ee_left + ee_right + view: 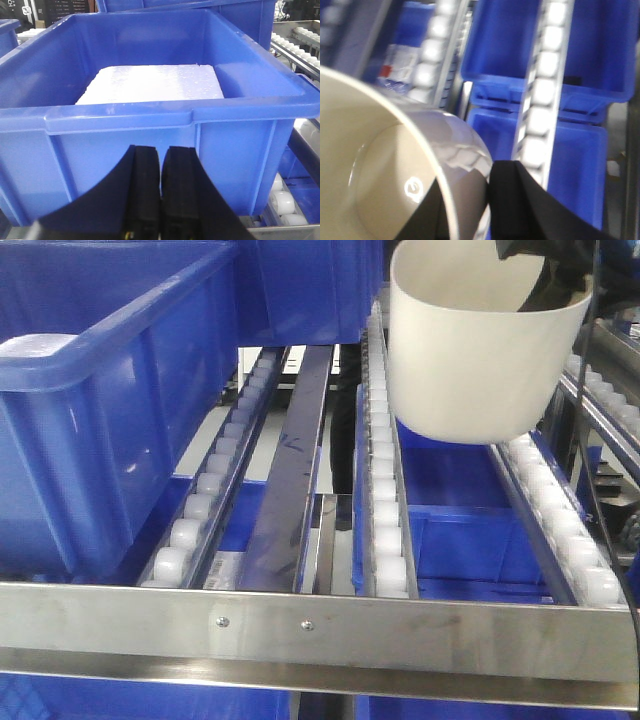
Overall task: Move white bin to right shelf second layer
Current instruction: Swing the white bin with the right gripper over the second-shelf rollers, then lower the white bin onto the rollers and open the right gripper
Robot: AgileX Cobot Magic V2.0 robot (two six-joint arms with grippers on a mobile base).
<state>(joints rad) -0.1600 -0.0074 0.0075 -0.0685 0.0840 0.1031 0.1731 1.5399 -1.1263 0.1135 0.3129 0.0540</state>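
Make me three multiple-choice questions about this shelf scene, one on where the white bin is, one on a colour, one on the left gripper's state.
1. Where is the white bin?
A. Held up over the roller lanes
B. Inside a blue crate
C. On the front rail

2. What colour is the crate in front of the left gripper?
A. Green
B. Blue
C. Grey

3. How do the left gripper's fingers stand?
A. Wide apart
B. Clamped on the crate rim
C. Together, holding nothing

Answers: 1 A, its base hangs above the rollers in the front view. 2 B, the walls are blue. 3 C, the black fingers meet short of the crate.

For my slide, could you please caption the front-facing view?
White bin held above the roller shelf, beside a blue crate.
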